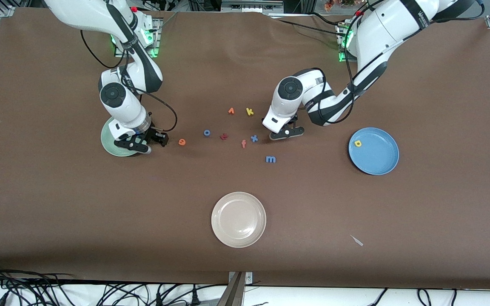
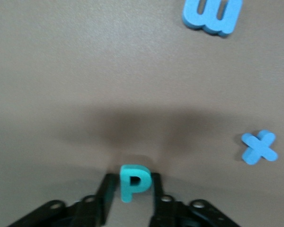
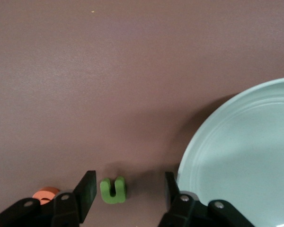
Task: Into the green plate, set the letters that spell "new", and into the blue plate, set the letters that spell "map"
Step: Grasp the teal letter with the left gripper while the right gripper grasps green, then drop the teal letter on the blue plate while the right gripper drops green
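The left gripper (image 2: 131,189), lowered to the table, pinches the teal "p" (image 2: 132,182). The right gripper (image 3: 128,191), low beside the green plate (image 3: 246,156), straddles the green "n" (image 3: 113,190) with fingers apart, not touching it.

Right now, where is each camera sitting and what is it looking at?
Front view: high across the table, facing both arms; it sees the blue plate and green plate.
Left wrist view: on the left arm, looking down at its black jaws closed on the teal p.
Right wrist view: on the right arm, looking down; its jaws stand on either side of the green n.
Shared: the blue m shows in front and left wrist views.
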You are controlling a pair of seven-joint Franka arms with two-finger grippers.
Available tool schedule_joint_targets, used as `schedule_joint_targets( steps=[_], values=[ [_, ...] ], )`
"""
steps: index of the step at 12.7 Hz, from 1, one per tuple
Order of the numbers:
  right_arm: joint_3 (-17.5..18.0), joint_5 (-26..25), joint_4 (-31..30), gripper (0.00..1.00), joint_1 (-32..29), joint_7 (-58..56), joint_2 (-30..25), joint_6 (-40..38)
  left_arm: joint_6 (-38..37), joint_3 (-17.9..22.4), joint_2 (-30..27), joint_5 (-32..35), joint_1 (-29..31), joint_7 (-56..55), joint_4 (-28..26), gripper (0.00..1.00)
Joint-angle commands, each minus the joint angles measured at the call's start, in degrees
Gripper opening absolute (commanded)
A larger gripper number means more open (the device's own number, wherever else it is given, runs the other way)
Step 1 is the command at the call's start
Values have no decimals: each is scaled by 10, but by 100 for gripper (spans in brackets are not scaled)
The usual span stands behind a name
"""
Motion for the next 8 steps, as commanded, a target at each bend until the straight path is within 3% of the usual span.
schedule_joint_targets(
  steps=[1, 5, 8],
  values=[
    [4, 2, 21, 66, 2, -10, 3, -10, -4, 5, 6, 19, -12, -24, 6, 23],
    [4, 0, 21, 66, 13, -9, 26, -10, -16, 8, 0, 19, 0, -11, 15, 8],
    [4, 1, 25, 67, 21, -16, 39, -9, -131, -3, -5, -13, 51, 78, 56, 7]
  ],
)
